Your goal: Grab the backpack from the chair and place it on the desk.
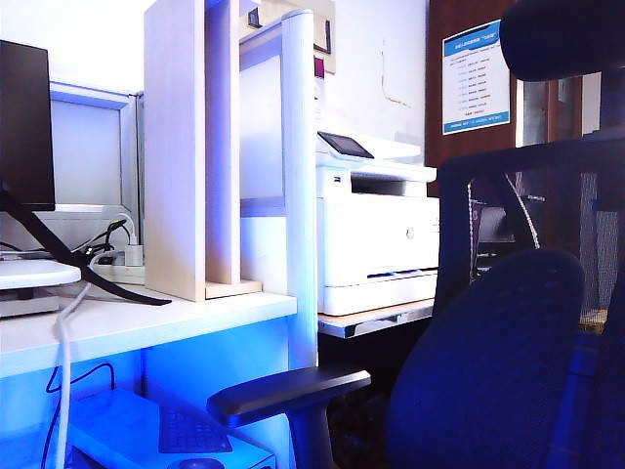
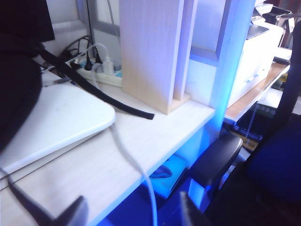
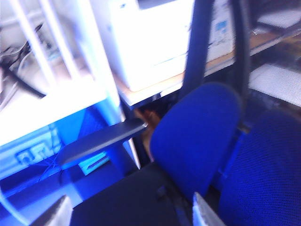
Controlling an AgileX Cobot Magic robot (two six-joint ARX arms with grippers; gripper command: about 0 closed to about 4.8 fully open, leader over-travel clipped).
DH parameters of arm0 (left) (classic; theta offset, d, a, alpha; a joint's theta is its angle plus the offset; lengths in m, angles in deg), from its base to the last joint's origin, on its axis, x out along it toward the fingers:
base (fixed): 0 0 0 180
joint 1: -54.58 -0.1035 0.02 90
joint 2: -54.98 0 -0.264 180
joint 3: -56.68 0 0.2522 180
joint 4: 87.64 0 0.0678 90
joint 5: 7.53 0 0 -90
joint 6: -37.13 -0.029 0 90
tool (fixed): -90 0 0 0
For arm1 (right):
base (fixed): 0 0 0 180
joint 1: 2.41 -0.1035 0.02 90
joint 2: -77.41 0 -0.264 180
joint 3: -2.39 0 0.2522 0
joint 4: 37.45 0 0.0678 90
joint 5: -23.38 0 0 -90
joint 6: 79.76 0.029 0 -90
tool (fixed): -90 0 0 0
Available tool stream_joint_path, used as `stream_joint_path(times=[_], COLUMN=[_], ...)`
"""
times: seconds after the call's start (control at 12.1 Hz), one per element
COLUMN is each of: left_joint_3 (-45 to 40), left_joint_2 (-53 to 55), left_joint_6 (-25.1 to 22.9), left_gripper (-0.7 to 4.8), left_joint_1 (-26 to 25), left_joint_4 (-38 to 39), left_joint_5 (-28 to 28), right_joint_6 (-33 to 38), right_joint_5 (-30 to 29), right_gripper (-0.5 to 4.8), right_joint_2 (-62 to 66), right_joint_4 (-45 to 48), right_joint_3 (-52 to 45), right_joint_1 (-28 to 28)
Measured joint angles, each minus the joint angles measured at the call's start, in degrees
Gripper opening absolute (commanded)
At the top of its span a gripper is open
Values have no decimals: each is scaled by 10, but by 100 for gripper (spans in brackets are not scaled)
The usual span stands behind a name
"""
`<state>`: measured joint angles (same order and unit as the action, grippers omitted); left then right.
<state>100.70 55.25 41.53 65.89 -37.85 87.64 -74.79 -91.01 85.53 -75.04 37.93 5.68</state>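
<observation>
While both hands gape, desk [image 2: 155, 127] edge nears chair [image 2: 216, 157] armrest.

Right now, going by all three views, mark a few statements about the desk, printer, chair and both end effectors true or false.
1. The printer stands on the white desk. False: it stands on the tan table beside it.
2. The left end effector is open, near the desk's front edge. True.
3. The right end effector grips the armrest. False: it hangs open and empty above the chair.
4. A power strip lies on the desk beside the wood divider. True.
</observation>
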Motion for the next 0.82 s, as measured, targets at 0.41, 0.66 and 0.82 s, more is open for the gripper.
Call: stream_joint_path(times=[0.41, 0.66, 0.82], left_joint_3=[-151, -195, -227], left_joint_2=[-1, -1, -1], left_joint_6=[41, 33, 13], left_gripper=[-6, -6, -6], left_joint_1=[0, 0, 0], left_joint_4=[-142, -210, -239], left_joint_5=[54, 54, 51], right_joint_6=[34, 18, 16], right_joint_5=[38, 27, 16], right_gripper=[56, -8, -8], right_joint_2=[1, 1, 1], right_joint_4=[112, 187, 218], right_joint_3=[-135, -194, -212], right_joint_1=[0, 0, 0])
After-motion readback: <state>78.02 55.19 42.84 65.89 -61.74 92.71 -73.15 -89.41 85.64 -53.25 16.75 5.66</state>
